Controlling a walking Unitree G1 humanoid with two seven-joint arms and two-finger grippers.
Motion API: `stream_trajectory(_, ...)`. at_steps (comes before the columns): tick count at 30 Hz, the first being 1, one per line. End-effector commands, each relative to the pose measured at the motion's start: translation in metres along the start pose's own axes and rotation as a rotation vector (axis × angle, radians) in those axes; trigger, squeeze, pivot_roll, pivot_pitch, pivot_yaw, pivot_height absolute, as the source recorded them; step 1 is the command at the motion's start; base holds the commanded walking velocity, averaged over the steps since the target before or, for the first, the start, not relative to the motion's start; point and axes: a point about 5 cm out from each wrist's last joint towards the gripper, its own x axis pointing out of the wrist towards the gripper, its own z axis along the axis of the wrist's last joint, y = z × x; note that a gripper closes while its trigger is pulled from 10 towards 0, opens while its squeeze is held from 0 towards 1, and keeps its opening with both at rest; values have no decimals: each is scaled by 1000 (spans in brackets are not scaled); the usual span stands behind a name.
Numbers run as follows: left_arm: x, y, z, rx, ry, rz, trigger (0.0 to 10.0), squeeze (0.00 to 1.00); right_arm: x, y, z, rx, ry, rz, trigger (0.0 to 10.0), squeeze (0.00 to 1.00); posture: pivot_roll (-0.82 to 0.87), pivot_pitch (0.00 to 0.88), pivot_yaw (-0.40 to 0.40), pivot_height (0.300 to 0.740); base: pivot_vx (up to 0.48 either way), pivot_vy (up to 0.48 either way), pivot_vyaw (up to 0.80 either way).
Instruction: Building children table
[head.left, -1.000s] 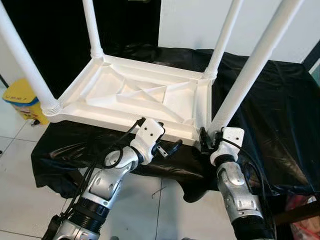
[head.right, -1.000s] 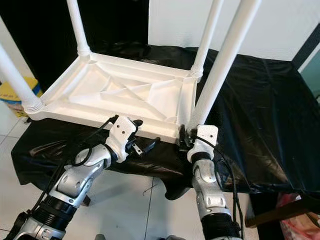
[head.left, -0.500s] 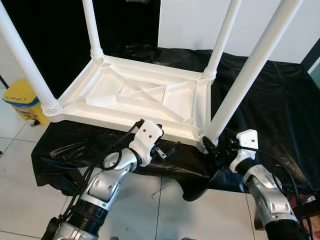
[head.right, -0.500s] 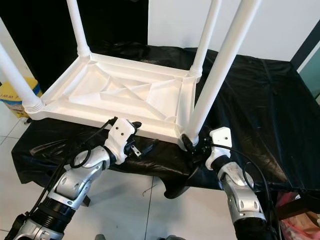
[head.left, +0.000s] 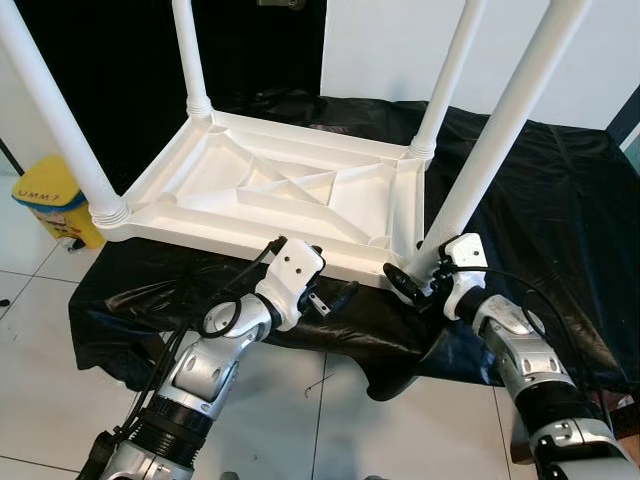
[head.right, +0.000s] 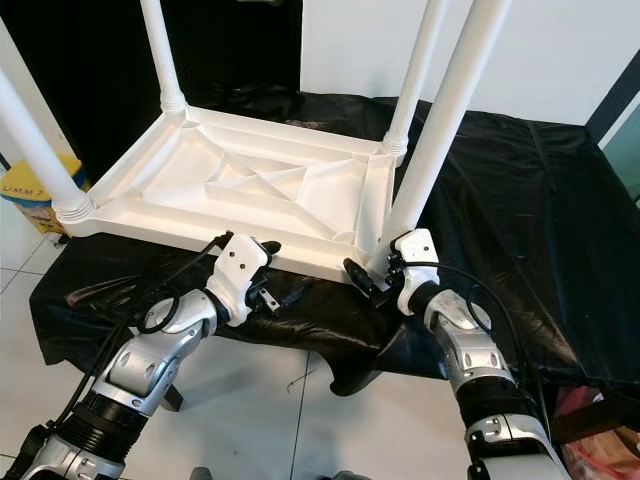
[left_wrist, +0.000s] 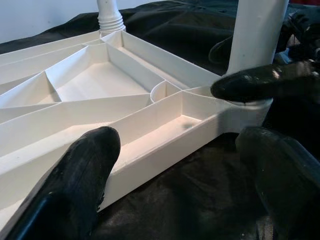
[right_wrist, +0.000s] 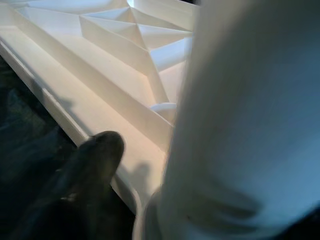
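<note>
Here, a black-draped worktop (head.left: 560, 200) carries the upturned white table (head.left: 290, 190) with 4 legs, near a white wall (head.left: 400, 45). The left pincer (head.left: 335, 297) is open at its near edge; the right pincer (head.left: 412, 280) is open around the near-right leg (head.left: 500, 130).

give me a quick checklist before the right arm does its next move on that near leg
1. All four legs standing in the upturned table top: ok.
2. Right gripper around the base of the near right leg: ok.
3. Firm grip on that leg: cannot tell.
4. Left gripper open at the table's near edge, gripping nothing: ok.
5. Leg fully seated in its socket: cannot tell.
6. Black cloth spread under the table: ok.
</note>
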Motion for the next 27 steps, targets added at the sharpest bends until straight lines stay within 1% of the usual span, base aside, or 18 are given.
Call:
stream_trajectory(1, -1, -11, 1, -4, -1, -107, 10000, 0, 5, 5, -4, -4, 25, 43, 0, 0, 55, 32, -103, 740, 0, 0, 0)
stream_trajectory(2, -2, -14, 1, -1, 1, -125, 10000, 0, 6, 4, -6, -5, 30, 46, 0, 0, 57, 32, -104, 740, 0, 0, 0)
stream_trajectory(6, -4, -16, 1, 6, 5, -141, 10000, 0, 6, 4, -7, 0, 35, 45, 0, 0, 59, 34, -106, 740, 0, 0, 0)
stream_trajectory(9, -5, -23, 1, 13, 8, -184, 10000, 0, 4, 2, -14, 14, 43, 21, 0, 0, 54, 39, -107, 740, 0, 0, 0)
stream_trajectory(10, -5, -23, 1, 13, 8, -184, 10000, 0, 4, 2, -14, 14, 43, 21, 0, 0, 54, 39, -107, 740, 0, 0, 0)
stream_trajectory(11, -6, -24, 1, 14, 8, -195, 10000, 0, 3, 2, -15, 24, 45, 6, 1490, 0, 52, 40, -107, 740, 0, 0, 0)
stream_trajectory(13, -6, -25, 1, 17, 9, -202, 10000, 0, 2, 1, -17, 31, 49, -14, 1490, 0, 52, 40, -107, 740, 0, 0, 0)
stream_trajectory(14, -6, -25, 1, 21, 12, -205, 10000, 0, 2, 3, -19, 59, 45, -37, 10000, 0, 50, 44, -105, 740, 0, 0, 0)
stream_trajectory(18, -6, -25, 0, 31, 20, -193, 10000, 0, 1, 3, -23, 58, 60, -135, 10000, 0, 49, 48, -105, 740, 0, 0, 0)
stream_trajectory(20, -6, -25, 0, 31, 20, -193, 10000, 0, 1, 3, -23, 58, 60, -135, 10000, 0, 49, 48, -105, 740, 0, 0, 0)
stream_trajectory(21, -6, -24, 0, 29, 21, -189, 10000, 0, 1, 3, -24, 53, 65, -156, 10000, 0, 49, 48, -105, 740, 0, 0, 0)
stream_trajectory(22, -6, -23, 0, 30, 23, -183, 10000, 0, 1, 2, -26, 69, 70, -226, 10000, 0, 48, 54, -104, 740, 0, 0, 0)
stream_trajectory(25, -6, -21, 0, 30, 27, -175, 10000, 0, 0, 2, -30, 106, 83, -374, 10000, 0, 47, 61, -104, 740, 0, 0, 0)
stream_trajectory(27, -6, -21, 0, 30, 27, -175, 10000, 0, 0, 2, -30, 106, 83, -374, 10000, 0, 47, 61, -104, 740, 0, 0, 0)
